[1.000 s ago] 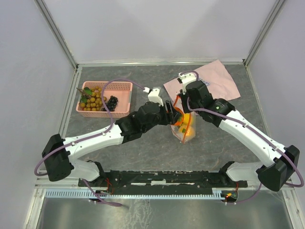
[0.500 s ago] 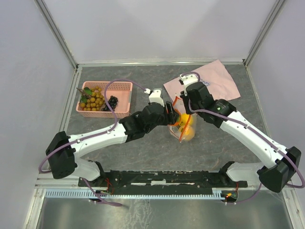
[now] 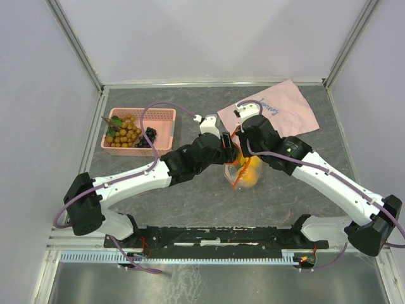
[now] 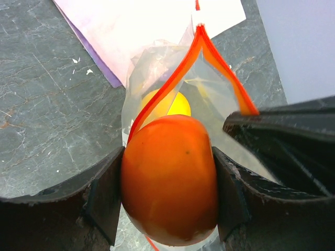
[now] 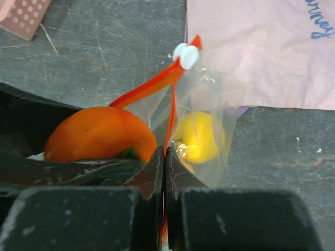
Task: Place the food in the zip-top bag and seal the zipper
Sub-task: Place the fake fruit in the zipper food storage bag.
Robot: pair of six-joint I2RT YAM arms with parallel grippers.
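My left gripper (image 4: 168, 183) is shut on the orange persimmon (image 4: 168, 180) and holds it at the open mouth of the clear zip-top bag (image 4: 209, 99). The yellow lemon (image 4: 177, 104) lies inside the bag. My right gripper (image 5: 165, 157) is shut on the bag's orange-red zipper strip (image 5: 152, 83) and holds the mouth up; the persimmon (image 5: 99, 133) and lemon (image 5: 198, 137) show in this view too. In the top view both grippers meet over the bag (image 3: 243, 171) at mid-table. The tan berry cluster (image 3: 123, 134) and dark grapes (image 3: 149, 135) lie in the pink basket (image 3: 161, 120).
The pink cloth with writing (image 3: 278, 107) lies flat at the back right, just behind the bag. The pink basket stands at the back left. Metal frame posts and grey walls bound the table.
My right gripper has shifted a little to the front. The persimmon has stayed in my left gripper at the bag's mouth.
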